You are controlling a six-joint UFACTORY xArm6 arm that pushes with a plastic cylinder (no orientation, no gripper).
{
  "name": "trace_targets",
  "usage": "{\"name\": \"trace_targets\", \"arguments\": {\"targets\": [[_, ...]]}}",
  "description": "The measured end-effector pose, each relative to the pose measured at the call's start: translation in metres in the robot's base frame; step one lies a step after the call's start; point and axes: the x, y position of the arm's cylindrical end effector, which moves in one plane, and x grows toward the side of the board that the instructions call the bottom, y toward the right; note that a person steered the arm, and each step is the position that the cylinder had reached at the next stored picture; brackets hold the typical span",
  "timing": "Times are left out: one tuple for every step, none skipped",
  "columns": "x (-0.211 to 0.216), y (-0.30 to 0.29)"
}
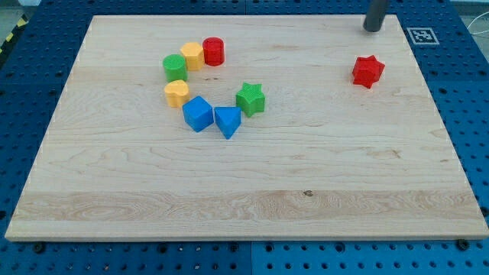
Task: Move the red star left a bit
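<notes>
The red star (368, 71) lies alone on the wooden board (306, 168) at the view's upper right. My tip (372, 28) stands at the board's top edge, straight above the star in the view and apart from it by a gap of about one block. The rod runs up out of the view. The other blocks sit in a loose ring far to the star's left.
The ring at upper left holds a red cylinder (213, 51), a yellow block (192, 56), a green block (175, 67), a yellow heart-like block (176, 93), a blue cube (198, 114), a blue triangle (228, 121) and a green star (250, 98). A printed marker tag (422, 35) sits at the top right corner.
</notes>
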Motion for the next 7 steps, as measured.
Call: {"name": "trace_targets", "arguments": {"targets": [[0.000,0.031],[0.008,0.052],[0.024,0.056],[0.042,0.057],[0.063,0.057],[0.084,0.057],[0.099,0.054]]}}
